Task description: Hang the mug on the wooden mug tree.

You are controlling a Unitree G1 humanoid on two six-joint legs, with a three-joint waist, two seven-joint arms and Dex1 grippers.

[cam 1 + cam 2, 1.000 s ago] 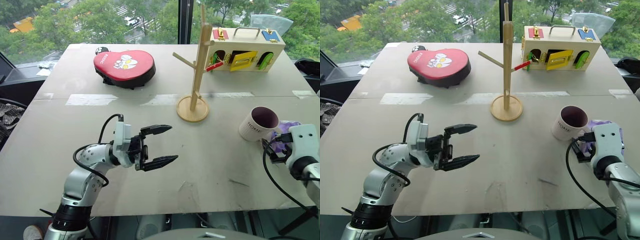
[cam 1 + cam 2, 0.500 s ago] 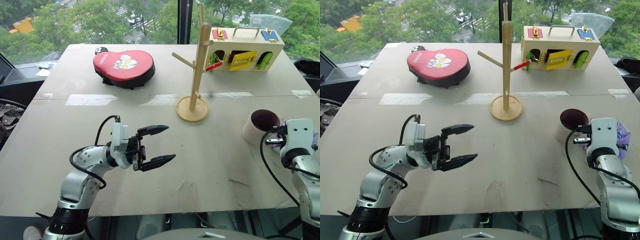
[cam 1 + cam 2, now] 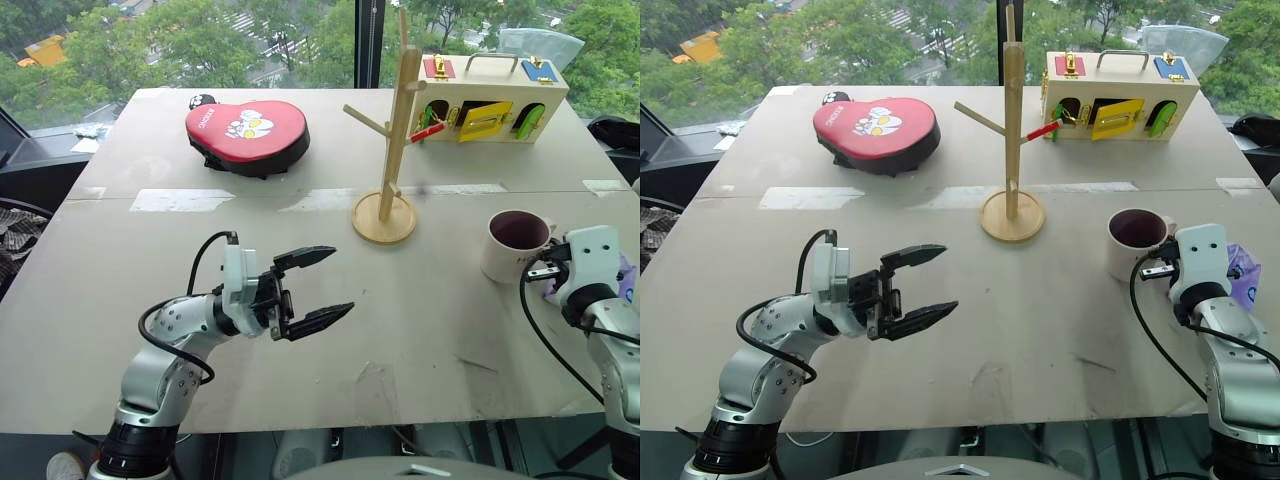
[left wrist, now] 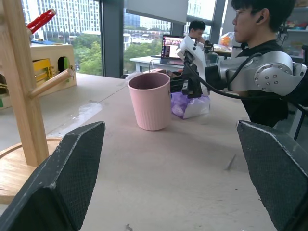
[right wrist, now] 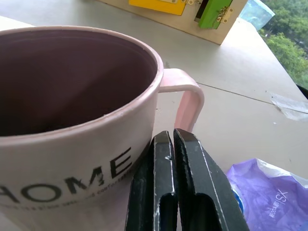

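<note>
The mug [image 3: 514,244], white with a maroon inside and "HOME" printed on its side [image 5: 72,183], stands upright on the table at the right. My right gripper [image 5: 173,137] is shut, its two black fingers pressed together with nothing between them. Their tips lie against the mug's wall at the foot of the handle [image 5: 190,98]. The wooden mug tree [image 3: 396,130] stands on its round base [image 3: 385,218] mid-table, left of the mug and farther back. My left gripper [image 3: 343,280] hovers open over the near left of the table, pointing toward the mug.
A purple tissue pack [image 5: 269,192] lies just right of the mug beside my right wrist. A wooden box with coloured latches [image 3: 490,95] sits at the far right, a red heart-shaped pad [image 3: 248,133] at the far left. People sit beyond the table's right side [image 4: 260,29].
My right gripper has shut and moved forward to the mug's handle side. The mug stands upright. The left arm has stayed put.
</note>
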